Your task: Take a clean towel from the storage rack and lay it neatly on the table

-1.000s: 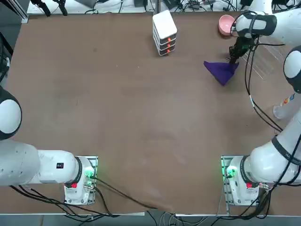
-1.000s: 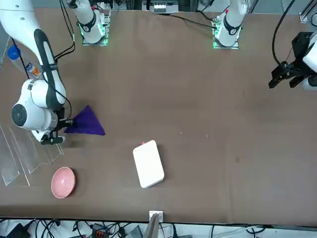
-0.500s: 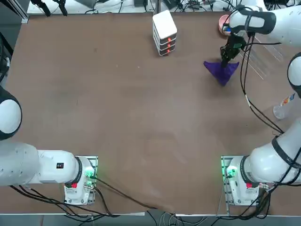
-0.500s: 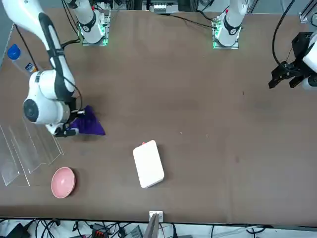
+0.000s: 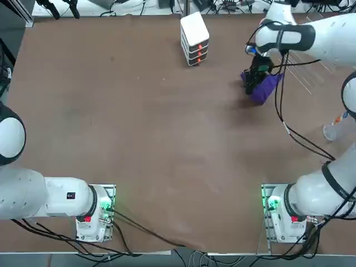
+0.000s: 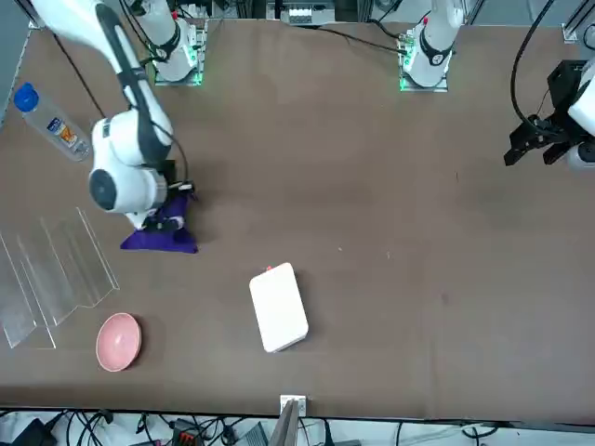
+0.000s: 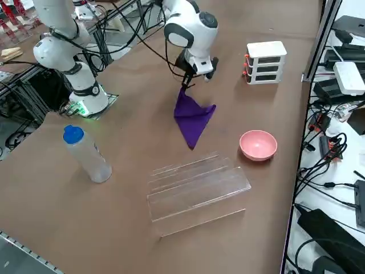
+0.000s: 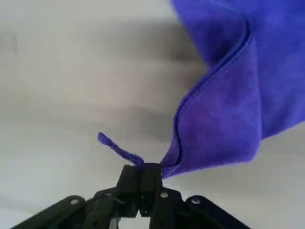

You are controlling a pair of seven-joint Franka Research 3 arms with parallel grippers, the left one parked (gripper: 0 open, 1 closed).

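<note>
Right wrist view: the right gripper [image 8: 142, 168] pinches a corner of the purple towel [image 8: 224, 109] between closed fingers. In the right side view, the towel slants across the brown table [image 7: 137, 131], between the clear rack [image 7: 197, 191] and the arm.

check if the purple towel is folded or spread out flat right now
Neither: the towel is bunched, one corner pinched in the shut end effector, the rest hanging in creases toward the table.

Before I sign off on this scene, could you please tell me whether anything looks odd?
Only the purple towel stands out: it looks bunched and askew, one corner raised in the right gripper, though the task wants it laid neatly.
</note>
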